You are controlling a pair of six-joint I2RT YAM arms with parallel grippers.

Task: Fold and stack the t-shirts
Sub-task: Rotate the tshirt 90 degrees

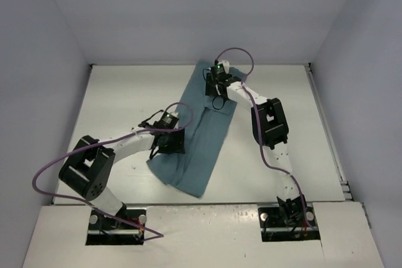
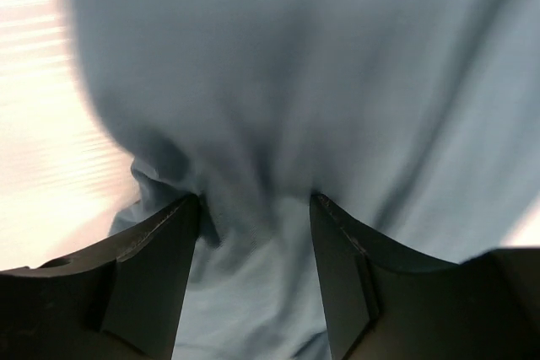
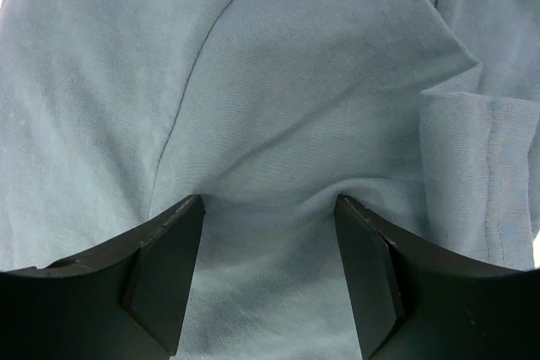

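Teal t-shirt (image 1: 204, 139), a long strip, lies diagonally across frame centre on the table (image 1: 119, 92). Left gripper (image 2: 253, 201) at strip's lower-left edge: jaws apart, cloth bunched between, grasp unclear. Right gripper (image 3: 270, 201) at upper end: released, tips on cloth.

The t-shirt (image 3: 278, 82) was soft, matt teal knit cloth, finely textured and creased, with a stitched hem. The left pincer (image 2: 253, 204) and right pincer (image 3: 270, 204) looked like matt black plastic, faintly scuffed. The table (image 1: 125, 98) was smooth matt white.
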